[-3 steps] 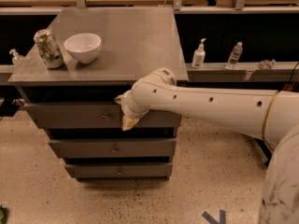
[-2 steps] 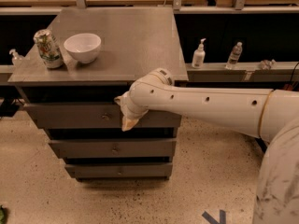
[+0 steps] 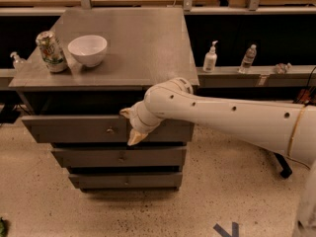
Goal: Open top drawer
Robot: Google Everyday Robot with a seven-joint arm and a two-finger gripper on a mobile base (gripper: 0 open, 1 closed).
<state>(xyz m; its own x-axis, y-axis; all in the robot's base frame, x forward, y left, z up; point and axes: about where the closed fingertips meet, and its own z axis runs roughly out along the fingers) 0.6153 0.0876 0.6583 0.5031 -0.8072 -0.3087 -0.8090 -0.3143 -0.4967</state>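
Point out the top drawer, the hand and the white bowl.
top drawer (image 3: pixel 69 130), camera view, front panel left of the knob.
hand (image 3: pixel 129 127), camera view, between its fingertips, at the drawer front right of the knob.
white bowl (image 3: pixel 87 53), camera view, outer wall.

Grey wooden top drawer (image 3: pixel 74 128), tan-tipped white gripper (image 3: pixel 132 127) at its front, round white bowl (image 3: pixel 87 49), green-printed metal can (image 3: pixel 51 51)

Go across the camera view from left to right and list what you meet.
Small clear bottle → soda can → white bowl → knob of the top drawer → gripper, at that drawer's front just right of the knob → pump bottle → water bottle.
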